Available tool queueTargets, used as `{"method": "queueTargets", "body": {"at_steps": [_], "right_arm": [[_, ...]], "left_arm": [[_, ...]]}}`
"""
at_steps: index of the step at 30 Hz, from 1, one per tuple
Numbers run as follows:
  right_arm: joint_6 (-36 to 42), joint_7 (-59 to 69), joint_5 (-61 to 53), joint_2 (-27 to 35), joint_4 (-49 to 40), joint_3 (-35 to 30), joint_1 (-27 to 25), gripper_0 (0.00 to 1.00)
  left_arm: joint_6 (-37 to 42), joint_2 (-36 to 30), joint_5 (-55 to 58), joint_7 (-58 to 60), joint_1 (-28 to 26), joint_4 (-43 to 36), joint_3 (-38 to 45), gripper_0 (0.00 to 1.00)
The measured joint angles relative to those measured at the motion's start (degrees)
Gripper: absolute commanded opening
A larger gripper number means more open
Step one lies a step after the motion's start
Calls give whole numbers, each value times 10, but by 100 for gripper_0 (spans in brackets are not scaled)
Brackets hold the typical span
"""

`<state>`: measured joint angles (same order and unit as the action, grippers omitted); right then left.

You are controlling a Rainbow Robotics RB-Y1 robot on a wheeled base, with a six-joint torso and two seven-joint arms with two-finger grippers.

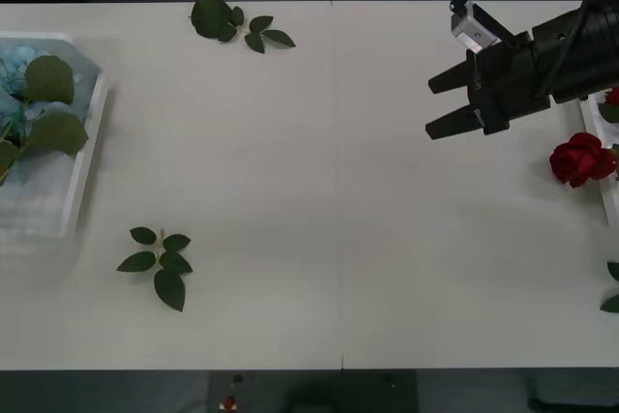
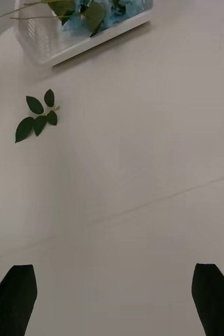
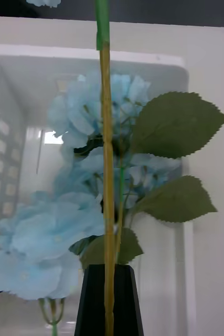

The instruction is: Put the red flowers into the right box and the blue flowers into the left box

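The left gripper (image 3: pixel 109 299) is clenched on a blue flower's stem (image 3: pixel 107 157), above the blue flowers (image 3: pixel 85 173) in the left box (image 3: pixel 159 60). The right gripper (image 1: pixel 447 102) hovers spread over the table (image 1: pixel 338 239), near red flowers (image 1: pixel 580 159) in the right box (image 1: pixel 607 202).

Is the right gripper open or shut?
Open. The right gripper hangs over the table with both black fingers apart and nothing between them.

- The white table (image 1: pixel 329 191) is carrying the left box (image 1: pixel 85 157) at its left edge.
- The right box (image 1: pixel 592 132) is sitting at the opposite edge.
- Two leaf sprigs (image 1: pixel 160 260) are lying right of the left box, one nearer the robot, one farther.
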<state>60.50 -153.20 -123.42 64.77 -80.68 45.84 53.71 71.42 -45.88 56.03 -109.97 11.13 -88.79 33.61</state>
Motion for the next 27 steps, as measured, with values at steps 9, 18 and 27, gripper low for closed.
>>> {"method": "queueTargets", "body": {"at_steps": [9,18,27], "right_arm": [[-2,0,-2,20,-5,19,0,86],[-11,0,-2,20,-5,24,0,86],[-11,0,-2,20,-5,24,0,86]], "left_arm": [[-32,0,-57,0,-45,-12,0,2],[-51,0,-63,0,-62,-12,-19,38],[-15,0,-18,0,-62,-12,-23,79]]}}
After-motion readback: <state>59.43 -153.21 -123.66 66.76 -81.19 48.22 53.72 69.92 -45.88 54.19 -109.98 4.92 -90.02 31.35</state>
